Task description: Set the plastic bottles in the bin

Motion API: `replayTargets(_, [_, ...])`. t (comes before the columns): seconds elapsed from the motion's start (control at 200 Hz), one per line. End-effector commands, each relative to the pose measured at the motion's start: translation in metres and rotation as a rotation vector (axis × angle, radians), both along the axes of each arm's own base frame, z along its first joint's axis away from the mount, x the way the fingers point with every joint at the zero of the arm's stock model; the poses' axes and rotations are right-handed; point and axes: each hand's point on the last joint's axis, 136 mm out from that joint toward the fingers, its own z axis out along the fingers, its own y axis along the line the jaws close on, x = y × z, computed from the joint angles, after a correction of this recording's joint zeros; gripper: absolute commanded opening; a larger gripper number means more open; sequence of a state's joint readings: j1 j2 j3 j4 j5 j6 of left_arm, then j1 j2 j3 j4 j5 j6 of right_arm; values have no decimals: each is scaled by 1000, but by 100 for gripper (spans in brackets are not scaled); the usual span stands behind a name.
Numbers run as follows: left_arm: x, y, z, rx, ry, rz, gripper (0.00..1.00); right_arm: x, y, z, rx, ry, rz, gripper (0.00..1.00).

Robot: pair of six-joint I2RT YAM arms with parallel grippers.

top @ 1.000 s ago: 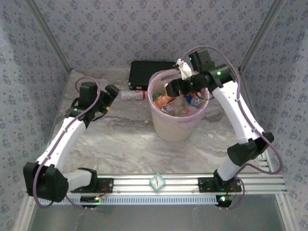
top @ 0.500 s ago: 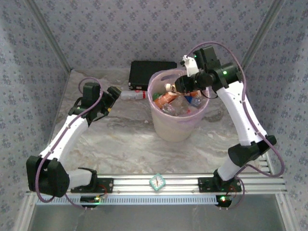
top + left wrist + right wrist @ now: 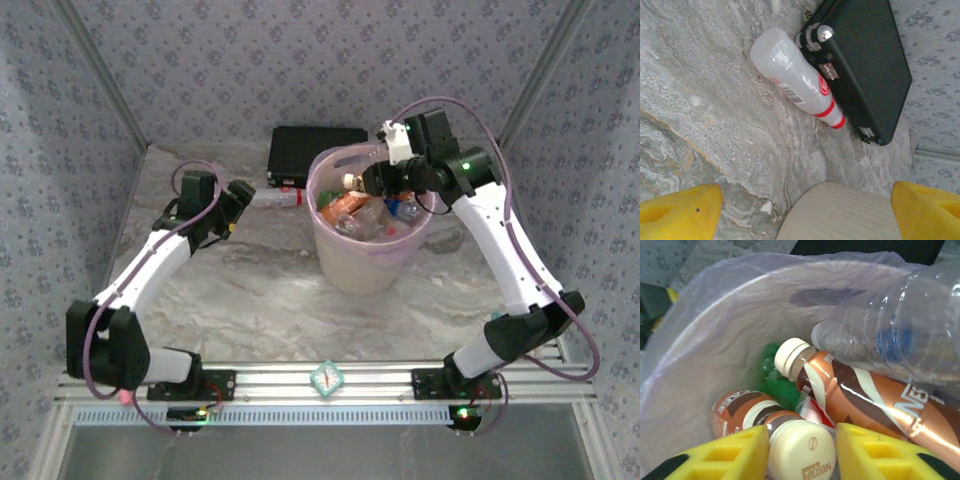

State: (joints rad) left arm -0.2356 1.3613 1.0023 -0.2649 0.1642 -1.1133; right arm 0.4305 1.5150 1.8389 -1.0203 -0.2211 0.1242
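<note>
Bin [image 3: 365,265] stands at the middle of the table [image 3: 250,290]. It holds brown bottles [image 3: 865,400], a green bottle [image 3: 771,375] and a clear bottle [image 3: 900,330]. Right gripper [image 3: 802,431] hangs over it with a cream cap [image 3: 805,455] between its fingers; I cannot tell if it pinches. Left gripper [image 3: 806,192] is spread wide and empty. Beyond it, a red-capped bottle [image 3: 795,82] lies on the table right beside the black case [image 3: 860,65].

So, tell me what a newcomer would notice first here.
The eye lands on the cream bin mid-table, pink-lined and piled with brown Nescafe bottles and clear ones. One clear red-capped bottle lies alongside the black case, ahead of the open left gripper.
</note>
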Motion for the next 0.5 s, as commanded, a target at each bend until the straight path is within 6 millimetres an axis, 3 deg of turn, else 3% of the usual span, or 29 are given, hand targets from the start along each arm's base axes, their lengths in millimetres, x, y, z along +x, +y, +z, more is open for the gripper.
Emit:
replayTargets(0.0, [18,0,-12,-33,12,42,89,-13,-3,31,34,-43,10,54])
replayTargets(0.08, [30,-3,-30,-58,45,69,93,-17,-8,53,69,-107,-4,62])
replayTargets(0.15, [44,-6,-46,-80,70,94,96,-23,-14,60,84,-145,-23,65])
replayTargets(0.38, [94,-21,-97,-135,175,175,97,-40,-40,48,82,-137,-102,68])
replayTargets(0.495, [111,-24,-106,-105,184,176,98,-48,-52,43,71,-130,-126,68])
